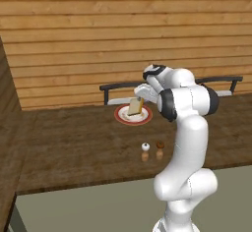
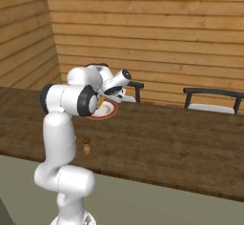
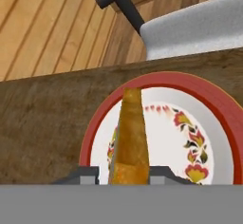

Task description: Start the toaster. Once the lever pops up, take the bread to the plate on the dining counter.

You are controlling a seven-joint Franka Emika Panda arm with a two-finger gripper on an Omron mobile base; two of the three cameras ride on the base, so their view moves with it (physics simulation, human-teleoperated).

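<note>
**Bread on edge over the plate**

A wall of horizontal wooden planks (image 1: 123, 29) backs the room. In front of it runs the long dark wood-grain bench (image 1: 74, 147), with two dark-framed chairs (image 2: 212, 100) with pale seats behind its far edge. The white arm (image 1: 189, 142) rises from the near side and reaches over the bench top. The red-rimmed plate (image 1: 123, 117), white with a floral pattern inside the rim, lies flat on the bench near the far edge. The hand (image 3: 124, 173) is over the plate, its fingertips (image 3: 88, 174) close on either side of the bread (image 3: 130, 137); whether they press it or stand just clear I cannot tell. The slice stands upright on edge over the plate. Two small shakers (image 1: 152, 151) stand on the bench nearer the robot, apart from the plate.
</note>
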